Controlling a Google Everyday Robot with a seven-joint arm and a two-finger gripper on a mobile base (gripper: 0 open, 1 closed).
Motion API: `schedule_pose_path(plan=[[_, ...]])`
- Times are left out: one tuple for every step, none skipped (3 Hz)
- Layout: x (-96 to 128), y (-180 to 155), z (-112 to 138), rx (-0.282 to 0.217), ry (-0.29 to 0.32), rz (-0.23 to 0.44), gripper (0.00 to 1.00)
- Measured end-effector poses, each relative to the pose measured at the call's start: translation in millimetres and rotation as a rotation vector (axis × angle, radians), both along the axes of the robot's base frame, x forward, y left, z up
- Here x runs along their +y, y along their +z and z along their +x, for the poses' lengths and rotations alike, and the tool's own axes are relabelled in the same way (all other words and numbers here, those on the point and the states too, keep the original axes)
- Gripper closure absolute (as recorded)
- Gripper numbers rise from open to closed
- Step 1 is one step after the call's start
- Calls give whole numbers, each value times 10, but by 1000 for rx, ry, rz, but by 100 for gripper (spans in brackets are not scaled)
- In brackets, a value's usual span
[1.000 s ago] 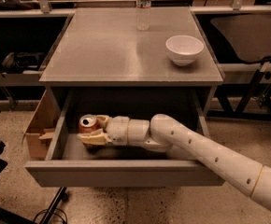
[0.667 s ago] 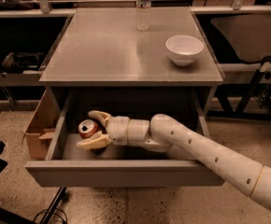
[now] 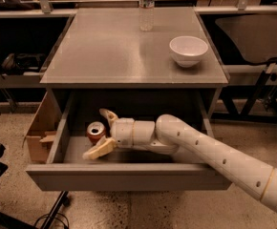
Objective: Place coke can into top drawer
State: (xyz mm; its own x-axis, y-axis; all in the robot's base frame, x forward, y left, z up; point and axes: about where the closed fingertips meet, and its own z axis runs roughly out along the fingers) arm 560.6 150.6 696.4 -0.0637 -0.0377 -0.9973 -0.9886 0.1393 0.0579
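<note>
The end effector (image 3: pixel 94 134) is seen inside the pulled-out top drawer (image 3: pixel 129 178), towards its left half, with its two fingers spread wide apart – released, nothing gripped. One finger (image 3: pixel 108 116) is raised on the far side, the other (image 3: pixel 97 150) is laid low on the near side, close to the drawer's floor. Between them the coke can (image 3: pixel 96 129) is found, upright on the drawer floor near the left wall, its silver top turned upward. Whether either finger is touching the can cannot be told.

From the end effector the white arm (image 3: pixel 215 151) is carried to the right and nearer, over the drawer's front edge and out at the lower right corner.

The drawer belongs to a grey cabinet (image 3: pixel 215 99), whose flat worktop (image 3: pixel 110 51) lies above. On the worktop a white bowl (image 3: pixel 188 50) is set near the right edge, and a clear plastic bottle (image 3: pixel 146 6) is stood upright at the far edge – well apart from the bowl.

Just beside the cabinet's left side, an open cardboard box (image 3: pixel 37 130) is placed on the speckled floor (image 3: pixel 14 194).
</note>
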Motion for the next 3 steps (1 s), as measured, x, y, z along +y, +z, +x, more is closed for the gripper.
schedule_pose_path(plan=[[-297, 134, -145, 68, 28, -100, 0], [-649, 325, -418, 135, 57, -253, 0], [-984, 694, -606, 172, 67, -430, 0]])
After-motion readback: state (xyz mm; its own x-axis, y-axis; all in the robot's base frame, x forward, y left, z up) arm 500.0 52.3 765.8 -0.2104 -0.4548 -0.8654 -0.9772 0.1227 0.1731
